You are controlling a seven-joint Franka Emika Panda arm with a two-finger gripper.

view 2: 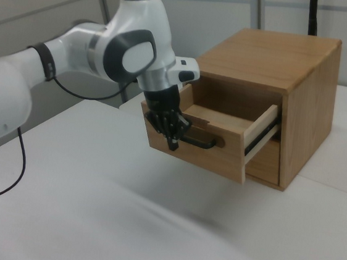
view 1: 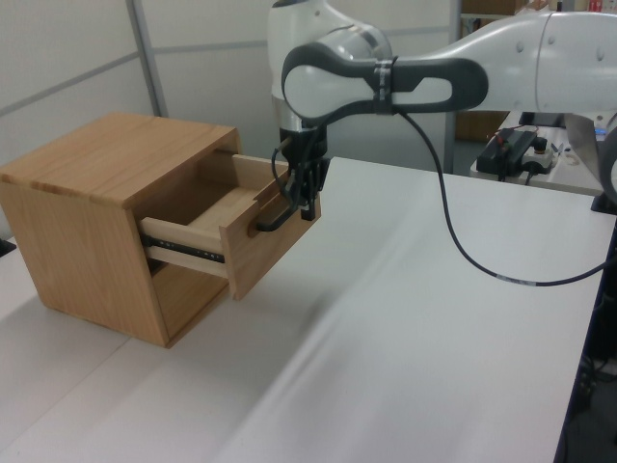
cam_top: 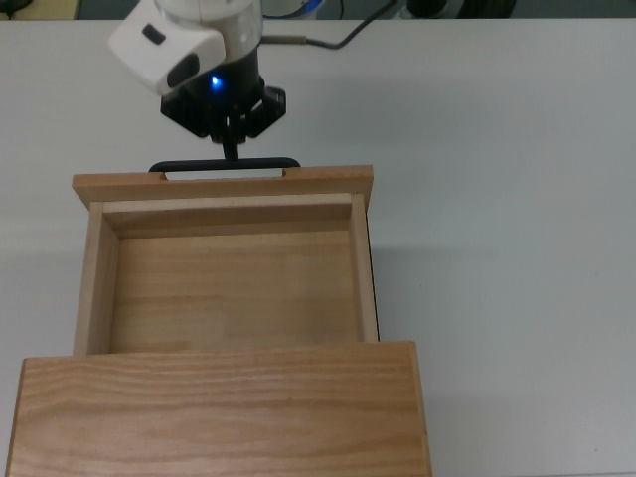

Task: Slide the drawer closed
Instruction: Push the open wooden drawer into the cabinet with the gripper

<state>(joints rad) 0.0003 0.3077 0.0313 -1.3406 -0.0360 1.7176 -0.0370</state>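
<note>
The drawer [cam_top: 229,288] is a light wooden tray standing far out of the cabinet [cam_top: 219,417], with nothing inside it. Its front panel [view 1: 275,246] carries a thin black bar handle [cam_top: 268,162]. My gripper [cam_top: 231,149] is shut, its dark fingertips together and pointing down just outside the middle of the handle, level with the bar. In the left view the gripper [view 1: 307,207] sits against the handle's far end. The right view shows the gripper [view 2: 172,144] beside the handle [view 2: 204,144]; I cannot tell whether they touch.
The cabinet stands on a broad white table [cam_top: 497,199]. The arm's black cable [view 1: 463,260] loops over the table. A power strip [view 1: 511,149] and desk clutter sit at the left view's far right edge.
</note>
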